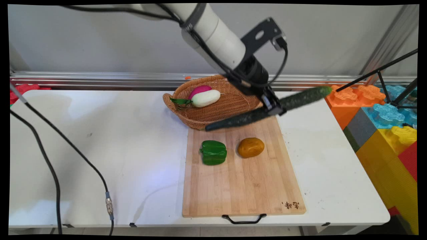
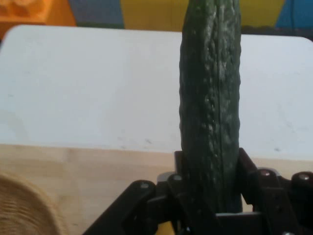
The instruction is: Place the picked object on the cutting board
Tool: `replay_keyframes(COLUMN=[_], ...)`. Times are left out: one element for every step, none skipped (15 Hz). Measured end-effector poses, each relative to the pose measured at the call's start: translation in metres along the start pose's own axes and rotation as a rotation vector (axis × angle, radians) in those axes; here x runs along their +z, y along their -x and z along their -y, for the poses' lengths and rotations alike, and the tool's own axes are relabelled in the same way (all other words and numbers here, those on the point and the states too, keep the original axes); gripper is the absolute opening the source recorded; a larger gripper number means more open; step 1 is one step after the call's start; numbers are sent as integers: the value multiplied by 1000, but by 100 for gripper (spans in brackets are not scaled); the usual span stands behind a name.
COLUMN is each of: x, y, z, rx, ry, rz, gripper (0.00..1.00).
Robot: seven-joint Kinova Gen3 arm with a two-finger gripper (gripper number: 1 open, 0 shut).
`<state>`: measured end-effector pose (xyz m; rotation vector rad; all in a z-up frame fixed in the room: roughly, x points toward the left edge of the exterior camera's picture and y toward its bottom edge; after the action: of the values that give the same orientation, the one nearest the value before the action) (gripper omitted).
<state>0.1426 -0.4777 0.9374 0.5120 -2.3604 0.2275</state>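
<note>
My gripper (image 1: 274,107) is shut on a long dark green cucumber (image 1: 300,99), gripped near its middle and held in the air, tilted, over the far edge of the wooden cutting board (image 1: 243,180). In the hand view the cucumber (image 2: 210,107) runs up between my fingers (image 2: 247,169) over the white table. Its lower end hangs by the wicker basket (image 1: 213,115), which holds a white and pink radish (image 1: 205,97). On the board lie a green bell pepper (image 1: 214,152) and a brown potato (image 1: 251,147).
Large coloured toy blocks (image 1: 387,130) stand off the table's right side, with a black tripod (image 1: 390,83) over them. Black cables (image 1: 50,166) hang over the left of the white table (image 1: 100,150). The board's black handle (image 1: 244,220) faces the near edge.
</note>
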Motion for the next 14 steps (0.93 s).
replay_keyframes(x=[3, 8, 13, 19, 26, 32, 40, 49, 56, 61, 67, 73, 79, 86], y=[4, 9, 15, 23, 32, 40, 49, 59, 67, 73, 80, 87, 94, 102], z=[-11, -20, -28, -36, -43, -49, -55, -59, -62, -63, -65, -66, -67, -67], rx=[-2, -4, -7, -13, -20, -25, -28, -29, -29, -30, -29, -28, -25, -21], ry=[10, 20, 26, 35, 44, 51, 59, 63, 66, 68, 68, 69, 70, 68], rz=[13, 28, 39, 53, 66, 76, 86, 93, 98, 102, 104, 107, 110, 112], gripper=[0, 0, 0, 0, 0, 0, 0, 0, 0, 0, 0, 0, 0, 0])
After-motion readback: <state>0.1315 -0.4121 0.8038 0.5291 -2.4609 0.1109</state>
